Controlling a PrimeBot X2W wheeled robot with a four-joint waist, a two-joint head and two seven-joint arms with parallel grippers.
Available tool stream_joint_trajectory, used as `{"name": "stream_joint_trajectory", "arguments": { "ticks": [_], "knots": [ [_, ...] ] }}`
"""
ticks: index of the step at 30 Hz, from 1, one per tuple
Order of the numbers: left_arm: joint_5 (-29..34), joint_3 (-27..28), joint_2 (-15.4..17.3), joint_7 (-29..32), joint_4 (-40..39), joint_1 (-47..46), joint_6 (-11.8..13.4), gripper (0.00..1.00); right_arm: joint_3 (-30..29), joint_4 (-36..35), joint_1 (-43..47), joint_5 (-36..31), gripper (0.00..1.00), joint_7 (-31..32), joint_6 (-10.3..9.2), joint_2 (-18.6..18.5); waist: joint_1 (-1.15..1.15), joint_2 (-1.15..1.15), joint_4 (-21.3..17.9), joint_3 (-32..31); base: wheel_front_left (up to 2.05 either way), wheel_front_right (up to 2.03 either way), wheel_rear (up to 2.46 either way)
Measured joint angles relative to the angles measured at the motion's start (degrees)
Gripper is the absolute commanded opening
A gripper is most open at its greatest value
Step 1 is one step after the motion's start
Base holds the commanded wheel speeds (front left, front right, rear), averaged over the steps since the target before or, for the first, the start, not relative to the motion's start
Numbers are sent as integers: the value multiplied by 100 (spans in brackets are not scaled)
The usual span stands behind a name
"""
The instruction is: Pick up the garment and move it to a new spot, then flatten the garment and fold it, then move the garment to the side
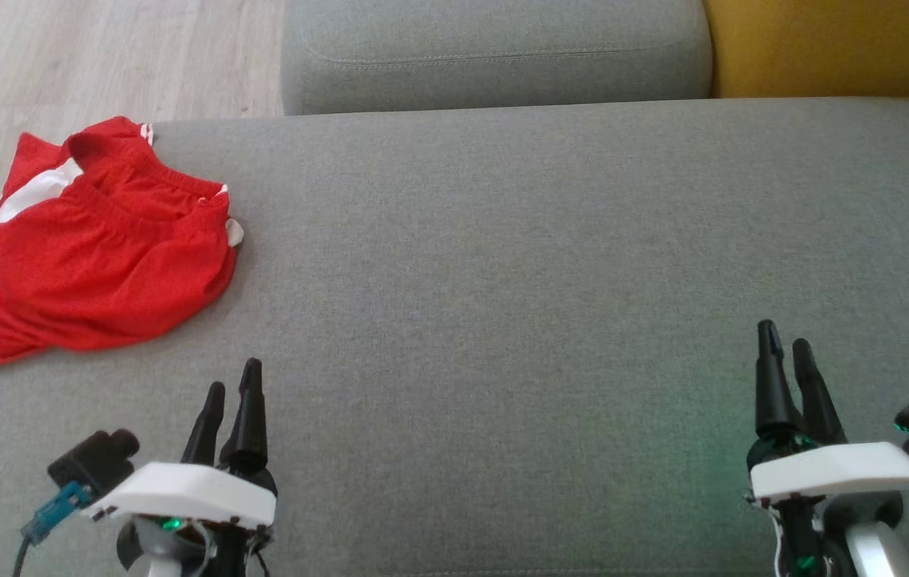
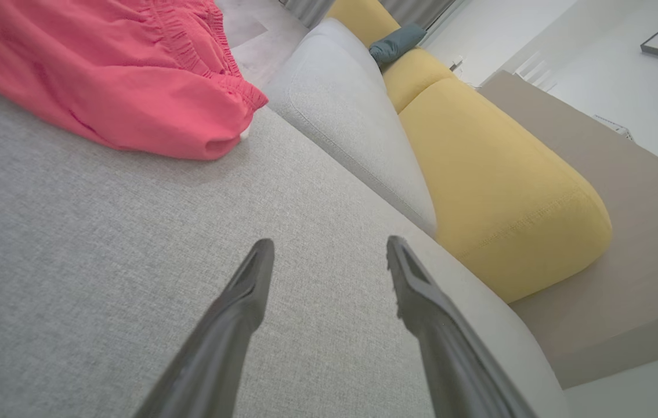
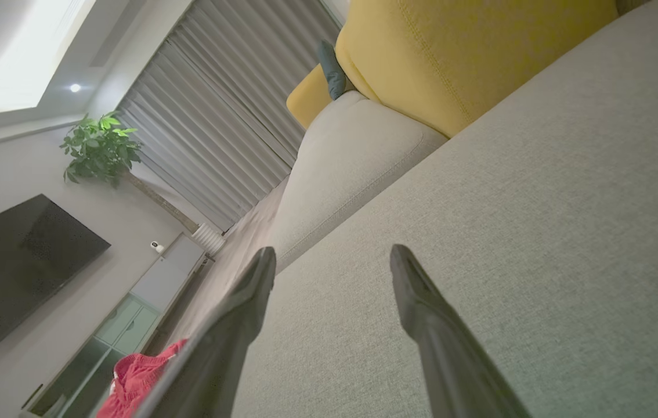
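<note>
One rumpled red garment point(image 1: 94, 256) (white-striped mesh) rests on woven grey upholstery point(image 1: 502, 280).

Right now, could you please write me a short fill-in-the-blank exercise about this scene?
1. The red garment lies at the ____ end of the grey seat.
2. The left claw and the right claw both stand ____, holding nothing.
3. Beside the grey backrest sits a ____ cushion.
Missing words: left; open; yellow.

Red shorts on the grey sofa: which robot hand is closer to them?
The left hand, close beside the red mesh shorts with white stripes. The right hand is far across the grey fabric cushion.
</note>
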Motion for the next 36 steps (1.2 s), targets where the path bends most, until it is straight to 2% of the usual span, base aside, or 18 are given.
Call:
{"name": "stream_joint_trajectory", "arguments": {
  "ticks": [36],
  "knots": [
    [2437,-325,21,-567,-281,220,185,100,345,23,7,-2839,100,-601,1,-4,0,0,33,-108,0,0,0]
  ]
}}
